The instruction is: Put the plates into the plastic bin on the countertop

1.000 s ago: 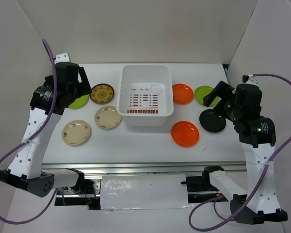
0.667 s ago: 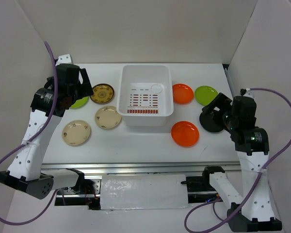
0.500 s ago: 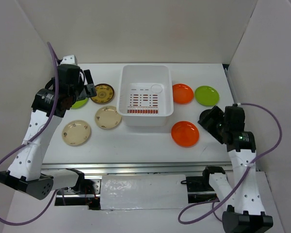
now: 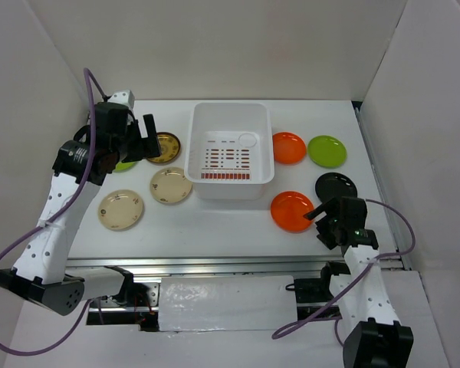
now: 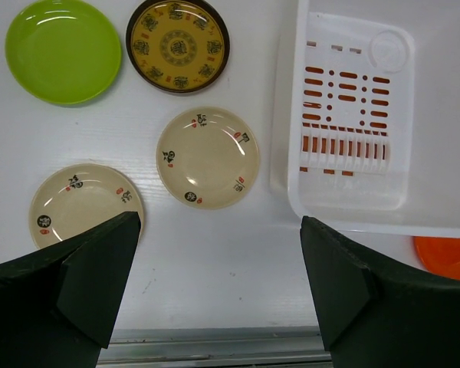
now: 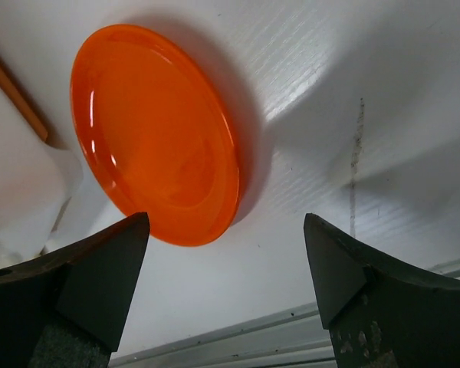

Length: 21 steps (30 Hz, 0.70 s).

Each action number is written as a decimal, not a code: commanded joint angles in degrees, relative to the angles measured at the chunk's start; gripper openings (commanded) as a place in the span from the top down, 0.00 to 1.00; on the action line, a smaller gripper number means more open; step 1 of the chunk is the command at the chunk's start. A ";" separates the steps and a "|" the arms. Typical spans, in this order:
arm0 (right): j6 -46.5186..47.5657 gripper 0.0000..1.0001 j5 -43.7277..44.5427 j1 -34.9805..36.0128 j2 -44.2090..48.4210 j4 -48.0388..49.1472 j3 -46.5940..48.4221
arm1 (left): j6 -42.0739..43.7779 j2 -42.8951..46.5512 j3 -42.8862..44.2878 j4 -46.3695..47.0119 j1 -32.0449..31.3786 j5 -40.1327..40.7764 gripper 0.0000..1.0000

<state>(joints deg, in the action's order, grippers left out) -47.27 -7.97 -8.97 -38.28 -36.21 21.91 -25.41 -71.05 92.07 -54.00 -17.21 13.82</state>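
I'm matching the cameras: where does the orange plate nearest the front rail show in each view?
Top external: orange plate right of centre, low.
Left wrist: bottom right corner, cut off.
Right wrist: upper left, filling much of the picture.
Shared landmark: the metal rail, below the plate in every view.

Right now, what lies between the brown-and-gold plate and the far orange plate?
The white plastic bin, empty, sits between the brown-and-gold plate and the far orange plate, as the top external view shows.
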 commanded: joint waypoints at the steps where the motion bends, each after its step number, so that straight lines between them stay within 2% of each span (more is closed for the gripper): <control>1: -1.16 0.11 0.59 -0.69 -3.37 9.04 -1.61 | 1.41 -0.32 0.47 1.70 -0.28 -2.22 0.01; 3: -1.16 0.17 -0.03 -0.78 -5.57 11.59 -2.40 | 1.41 -0.67 0.56 1.70 -0.28 -2.49 0.01; 4: -1.42 0.24 -0.12 -0.96 -6.27 12.12 -2.49 | 1.33 -0.93 0.74 1.53 -0.36 -2.49 0.01; 6: -1.43 0.29 -0.38 -0.96 -8.03 13.96 -2.84 | 1.33 -1.20 1.18 1.53 -0.28 -2.49 0.01; 9: -1.34 0.31 0.06 -1.05 -10.58 16.07 -3.72 | 1.24 -1.64 1.53 1.35 -0.37 -2.05 0.01; 10: -1.16 0.35 -0.03 -1.05 -11.19 16.60 -3.89 | 1.24 -1.81 1.62 1.35 -0.37 -1.96 0.01; 14: -0.90 0.40 -0.65 -1.05 -14.71 19.76 -5.03 | 1.59 -2.25 1.53 1.44 -0.36 -0.65 0.01; 18: -0.64 0.55 -0.91 -1.14 -15.94 21.35 -5.83 | 1.41 -3.04 1.88 1.26 -0.36 0.15 0.01; 21: -0.28 0.77 -0.65 -1.05 -15.95 20.83 -5.56 | 1.33 -3.31 2.14 1.00 -0.36 0.41 0.01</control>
<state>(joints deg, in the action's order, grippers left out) -48.07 -9.32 -9.76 -54.11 -17.47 17.12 -25.39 -73.91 92.14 -53.98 -17.37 13.34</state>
